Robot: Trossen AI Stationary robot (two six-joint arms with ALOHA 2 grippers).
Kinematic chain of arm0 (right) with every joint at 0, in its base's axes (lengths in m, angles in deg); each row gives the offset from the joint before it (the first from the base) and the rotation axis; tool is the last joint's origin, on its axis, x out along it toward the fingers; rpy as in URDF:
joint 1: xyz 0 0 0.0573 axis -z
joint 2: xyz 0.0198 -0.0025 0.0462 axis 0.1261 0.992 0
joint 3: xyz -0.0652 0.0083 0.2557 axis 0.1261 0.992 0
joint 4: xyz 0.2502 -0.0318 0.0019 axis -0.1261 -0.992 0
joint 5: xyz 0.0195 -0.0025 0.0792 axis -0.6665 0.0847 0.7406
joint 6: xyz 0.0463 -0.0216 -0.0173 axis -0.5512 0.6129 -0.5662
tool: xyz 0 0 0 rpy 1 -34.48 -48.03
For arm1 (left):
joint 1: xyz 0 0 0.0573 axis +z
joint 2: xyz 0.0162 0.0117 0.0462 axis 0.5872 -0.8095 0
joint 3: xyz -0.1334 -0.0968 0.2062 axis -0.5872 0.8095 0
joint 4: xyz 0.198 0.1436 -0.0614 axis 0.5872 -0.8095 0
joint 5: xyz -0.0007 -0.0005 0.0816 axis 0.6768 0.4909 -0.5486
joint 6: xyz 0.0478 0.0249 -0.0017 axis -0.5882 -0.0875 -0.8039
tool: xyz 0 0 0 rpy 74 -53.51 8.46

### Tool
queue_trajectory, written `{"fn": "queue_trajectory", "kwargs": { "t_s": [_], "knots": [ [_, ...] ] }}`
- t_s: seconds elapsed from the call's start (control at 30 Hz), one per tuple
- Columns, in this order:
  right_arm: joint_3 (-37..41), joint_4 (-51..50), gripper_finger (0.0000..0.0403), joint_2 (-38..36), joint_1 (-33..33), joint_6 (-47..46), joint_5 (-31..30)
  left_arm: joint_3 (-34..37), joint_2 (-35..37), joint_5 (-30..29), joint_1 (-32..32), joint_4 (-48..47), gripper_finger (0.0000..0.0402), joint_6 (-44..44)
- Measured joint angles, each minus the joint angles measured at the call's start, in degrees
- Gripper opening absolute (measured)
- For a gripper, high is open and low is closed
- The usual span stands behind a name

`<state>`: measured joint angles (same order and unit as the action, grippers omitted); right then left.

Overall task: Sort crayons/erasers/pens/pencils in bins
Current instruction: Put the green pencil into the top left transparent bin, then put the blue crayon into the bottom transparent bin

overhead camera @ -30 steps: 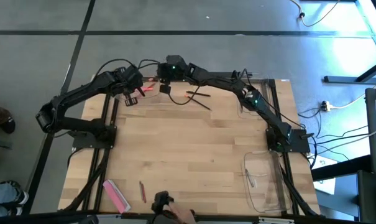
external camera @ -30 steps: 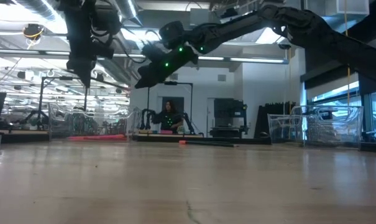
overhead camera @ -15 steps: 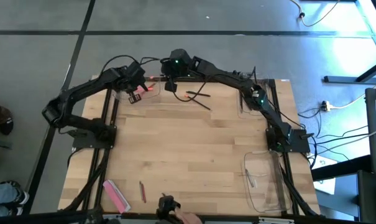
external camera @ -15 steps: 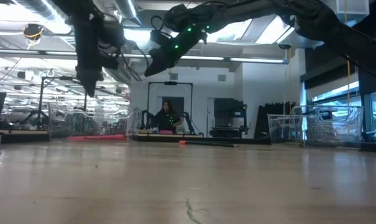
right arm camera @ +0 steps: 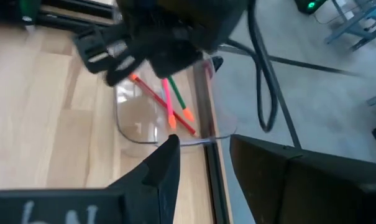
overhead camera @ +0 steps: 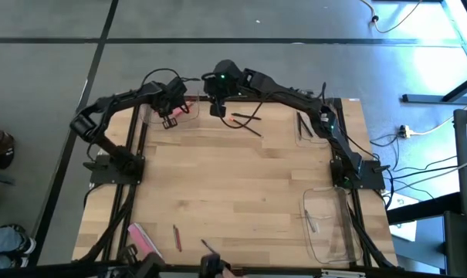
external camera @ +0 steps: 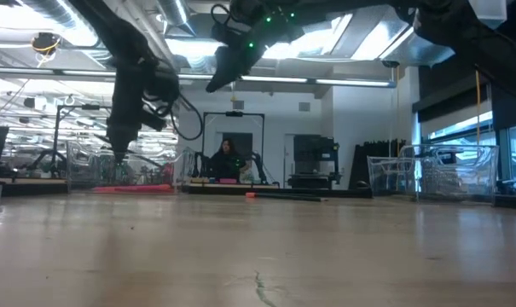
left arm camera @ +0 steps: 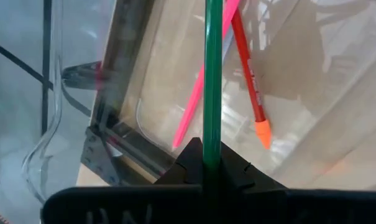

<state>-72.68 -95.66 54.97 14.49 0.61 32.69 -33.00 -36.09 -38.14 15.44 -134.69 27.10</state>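
**A:** Holding a green stick [left arm camera: 212, 74] upright in closed fingers, the left gripper [overhead camera: 169, 117] is hovering over the far-left bin [right arm camera: 128, 127]. Is anything lying in that bin?

**B:** Yes, a pink crayon [left arm camera: 203, 81] and a red orange-tipped stick [left arm camera: 248, 81] are lying inside it, crossing each other. So that bin is partly filled, with the green stick not yet dropped.

**A:** Moving right of that bin?

**B:** The right gripper [overhead camera: 216, 109] is hanging just beside it with its fingers standing apart and empty. Right of it, black pens [overhead camera: 248, 120] and one small orange-red piece [overhead camera: 235, 120] are sitting loose on the table [overhead camera: 233, 185], unsorted. Well toward the near edge, a flat pink bar [overhead camera: 143, 241] and a dark red pencil [overhead camera: 176, 237] are waiting too.

**A:** What is hard to make out?

**B:** The near-right bin [overhead camera: 333, 224] is showing a thin item I cannot identify. The far-right bin's [overhead camera: 314, 123] walls are mostly hiding under the right arm.
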Motion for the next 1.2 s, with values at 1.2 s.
{"fn": "queue_trajectory", "kwargs": {
  "t_s": [1.2],
  "knots": [
    [0.09,-15.14,0.0142,-3.68,2.33,0.12,0.39,0.00,11.83,4.37,-5.62,-1.87,0.0069,18.53]
  ]
}}
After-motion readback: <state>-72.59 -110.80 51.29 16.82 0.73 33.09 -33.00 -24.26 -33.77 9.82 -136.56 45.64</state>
